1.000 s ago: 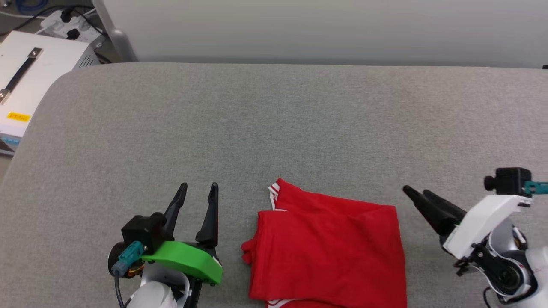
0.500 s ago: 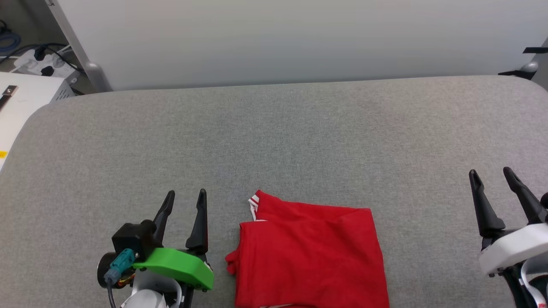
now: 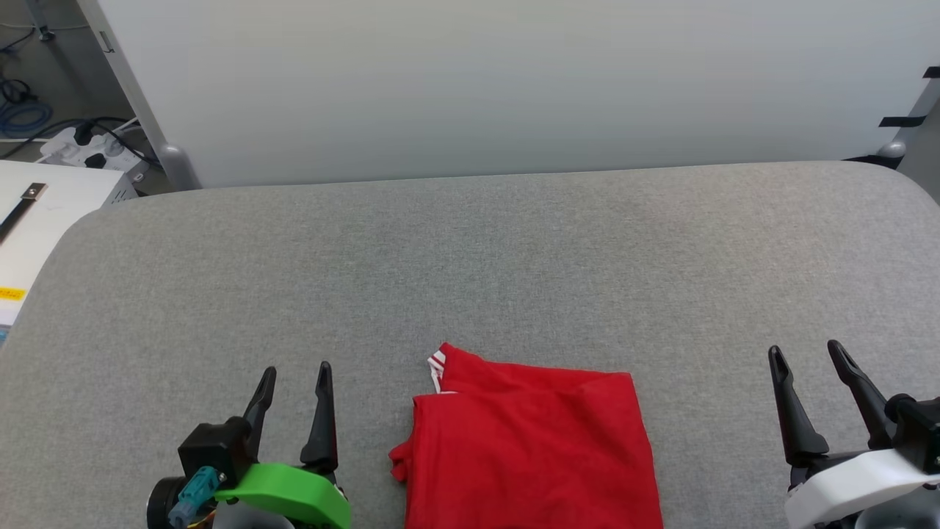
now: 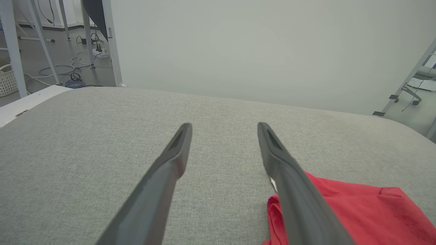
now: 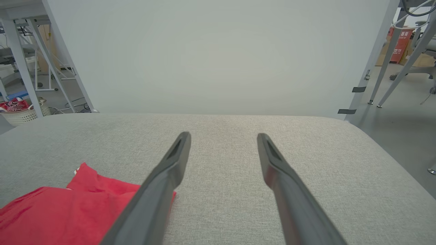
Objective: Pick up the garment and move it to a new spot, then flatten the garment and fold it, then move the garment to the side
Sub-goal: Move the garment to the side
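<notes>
Nearest the robot, the garment [image 3: 529,448] is lying at the near middle of the grey table [image 3: 470,257], folded into a compact red block whose near end is running off the bottom of the head view. A strip of red-and-white trim [image 3: 436,362] is peeking out at its far left corner, and a small lump of cloth is bulging from its left edge. The lettering is not showing.

The left gripper [image 3: 297,369] is hovering just left of the garment with its fingers spread and nothing between them. The right gripper [image 3: 803,347] is hanging well to the right of it, also spread and empty. Both are pointing toward the far side of the table.

With the fold looking done, the step in hand is probably the shift to the side. To do it well, each gripper should be coming in low at its own edge of the block and pinching through every layer rather than only the top one. The two should then be travelling together at one height, so the fold is not opening or dragging. The loose lump on the left is the likeliest part to slip free.

Farther off, bare table is stretching to a pale panel [image 3: 514,88], with a white box [image 3: 29,220] sitting off the far left.
</notes>
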